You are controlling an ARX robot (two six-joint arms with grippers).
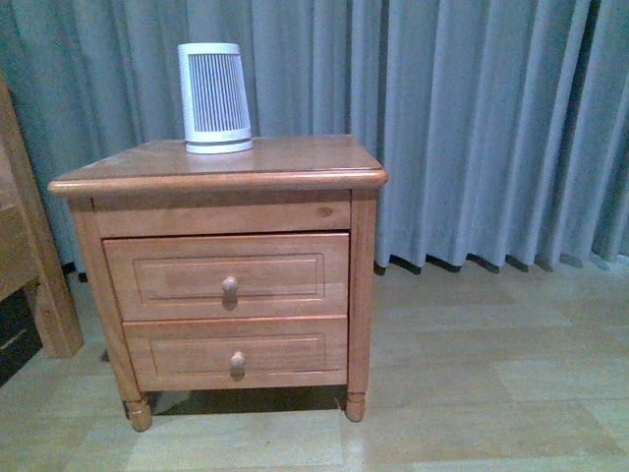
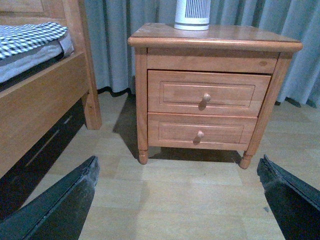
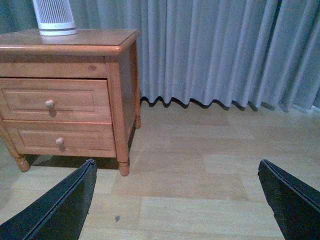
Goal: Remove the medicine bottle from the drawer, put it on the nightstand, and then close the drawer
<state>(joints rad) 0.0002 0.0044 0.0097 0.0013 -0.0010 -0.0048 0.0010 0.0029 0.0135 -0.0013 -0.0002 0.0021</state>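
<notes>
The left gripper [image 2: 177, 162] has its two matte black, wedge-shaped fingers [image 2: 65, 205] spread wide apart with nothing between them, and only their tapered tips show, the rest cut off by the frame edge. The right gripper [image 3: 176, 164] stands the same way, its dark fingers [image 3: 60, 210] far apart and empty above the pale wood-plank floor [image 3: 200, 175]. Both hang low, well short of the honey-brown wooden nightstand [image 1: 221, 179], a smooth-lacquered cabinet with a rounded-edge top and short turned feet. Its taller upper drawer [image 1: 167, 277] has a panelled front and one round wooden knob [image 1: 229, 285], and sits flush with the frame, so its interior is hidden; the medicine bottle cannot be seen in any view. Below it the shallower lower drawer [image 1: 172, 354] is also flush. A white, vertically ribbed cylinder device [image 1: 214, 96] stands on the top near the back. Behind hang grey-blue pleated curtains [image 1: 472, 128]. In the left wrist view a wooden bed frame [image 2: 45, 100] with checked bedding [image 2: 30, 37] stands beside the nightstand, partly cut off.
</notes>
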